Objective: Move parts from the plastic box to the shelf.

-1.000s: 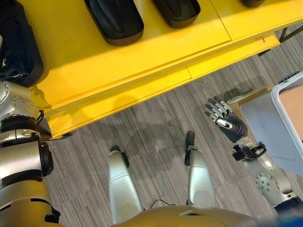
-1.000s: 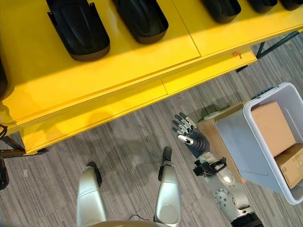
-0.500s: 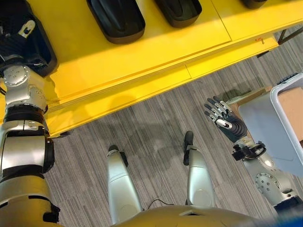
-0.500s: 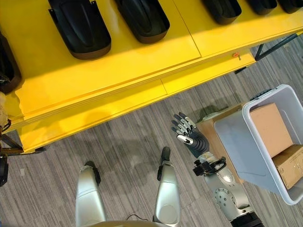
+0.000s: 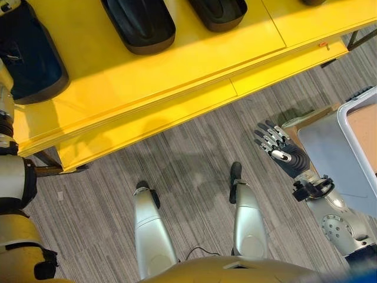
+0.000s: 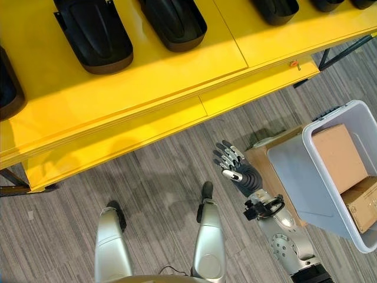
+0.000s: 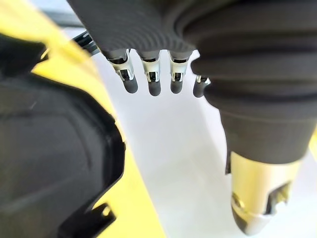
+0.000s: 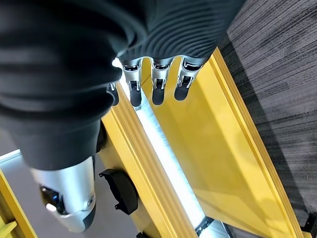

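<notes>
Yellow shelf (image 6: 147, 100) holds black parts (image 6: 94, 35); cardboard-filled plastic box (image 6: 294, 177) beside right hand (image 6: 238, 172).

Black parts (image 6: 93, 36) crowd the back of the yellow shelf (image 6: 147, 88), leaving its front strip bare. The right hand (image 6: 235, 171), fingers spread and empty, hangs over grey carpet (image 6: 159, 177) beside the plastic box (image 6: 306, 188) (2 cardboard cartons (image 6: 337, 150) take up its inside).
</notes>
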Robot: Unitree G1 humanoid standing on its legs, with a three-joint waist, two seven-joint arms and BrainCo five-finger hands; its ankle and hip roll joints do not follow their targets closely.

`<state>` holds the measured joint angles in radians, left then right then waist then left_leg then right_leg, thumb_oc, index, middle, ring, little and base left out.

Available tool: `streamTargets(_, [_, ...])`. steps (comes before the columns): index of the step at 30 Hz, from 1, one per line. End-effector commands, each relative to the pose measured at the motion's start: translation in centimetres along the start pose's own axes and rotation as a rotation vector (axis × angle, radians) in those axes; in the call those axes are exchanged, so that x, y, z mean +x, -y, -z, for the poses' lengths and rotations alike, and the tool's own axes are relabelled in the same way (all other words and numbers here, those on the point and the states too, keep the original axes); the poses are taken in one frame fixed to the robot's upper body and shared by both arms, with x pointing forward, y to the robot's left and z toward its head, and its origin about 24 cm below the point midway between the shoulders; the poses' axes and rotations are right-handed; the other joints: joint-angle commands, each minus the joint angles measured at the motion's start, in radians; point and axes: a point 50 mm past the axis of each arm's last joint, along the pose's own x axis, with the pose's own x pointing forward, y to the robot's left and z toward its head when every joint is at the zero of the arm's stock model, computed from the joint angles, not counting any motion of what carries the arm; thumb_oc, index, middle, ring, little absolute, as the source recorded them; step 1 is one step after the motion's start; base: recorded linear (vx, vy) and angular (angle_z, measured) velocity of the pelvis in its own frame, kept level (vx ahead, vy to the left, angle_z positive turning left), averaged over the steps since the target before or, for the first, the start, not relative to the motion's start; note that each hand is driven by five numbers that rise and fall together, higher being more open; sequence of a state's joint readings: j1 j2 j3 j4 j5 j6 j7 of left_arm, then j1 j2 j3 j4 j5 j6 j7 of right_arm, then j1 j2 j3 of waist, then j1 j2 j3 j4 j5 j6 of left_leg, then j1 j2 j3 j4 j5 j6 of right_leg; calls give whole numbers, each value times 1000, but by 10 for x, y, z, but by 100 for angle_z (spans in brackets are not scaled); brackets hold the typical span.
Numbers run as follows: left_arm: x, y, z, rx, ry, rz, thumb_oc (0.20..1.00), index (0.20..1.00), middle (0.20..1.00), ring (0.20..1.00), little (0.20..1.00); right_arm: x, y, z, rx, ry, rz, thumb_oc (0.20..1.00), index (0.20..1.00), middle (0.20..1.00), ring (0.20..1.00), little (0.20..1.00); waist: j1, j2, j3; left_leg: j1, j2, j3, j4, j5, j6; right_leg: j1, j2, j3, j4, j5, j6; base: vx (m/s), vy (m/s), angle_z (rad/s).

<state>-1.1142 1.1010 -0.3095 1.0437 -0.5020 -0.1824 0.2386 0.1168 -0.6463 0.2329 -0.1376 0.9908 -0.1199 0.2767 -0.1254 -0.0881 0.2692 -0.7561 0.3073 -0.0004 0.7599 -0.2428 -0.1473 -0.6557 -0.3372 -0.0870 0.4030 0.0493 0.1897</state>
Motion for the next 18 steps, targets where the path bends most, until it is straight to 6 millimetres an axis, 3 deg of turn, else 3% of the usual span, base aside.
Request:
streamTargets(1, [7, -22, -26, 46, 111, -46, 1000, 1000, 1000, 1000, 1000, -3, 8, -31, -77, 82, -15, 1000, 1000, 1000, 1000, 1000, 8, 27, -43, -6, -68, 52, -78, 76, 80, -37, -18, 20, 168, -103, -38, 0, 0, 0])
streamTargets(7, [7, -27, -33, 118, 150, -36, 1000, 1000, 1000, 1000, 1000, -4, 9, -30, -76, 83, -17, 1000, 1000, 1000, 1000, 1000, 16, 33, -42, 24, -72, 52, -91, 81, 77, -5, -25, 13, 164, -106, -36, 9, -10, 5])
streamTargets(12, [6, -27, -55, 138, 252, -13, 1000, 1000, 1000, 1000, 1000, -2, 7, -27, -57, 89, -22, 1000, 1000, 1000, 1000, 1000, 27, 47, -37, 68, -74, 51, -107, 84, 71, 45, -33, 8, 154, -110, -33, 19, -19, 8])
streamTargets(15, [-21, -8, -75, 4, 460, 127, 1000, 1000, 1000, 1000, 1000, -4, 6, -21, -45, 99, 3, 1000, 1000, 1000, 1000, 1000, 50, 56, -30, 127, -79, 46, -131, 87, 67, 114, -42, -8, 138, -117, -30, 45, -42, 10])
streamTargets(18, [-65, 9, -57, -151, 516, 291, 1000, 1000, 1000, 1000, 1000, -6, 9, -18, -45, 118, 51, 1000, 1000, 1000, 1000, 1000, 67, 64, -23, 216, -84, 42, -166, 93, 61, 212, -50, -28, 114, -124, -27, 47, -32, 19])
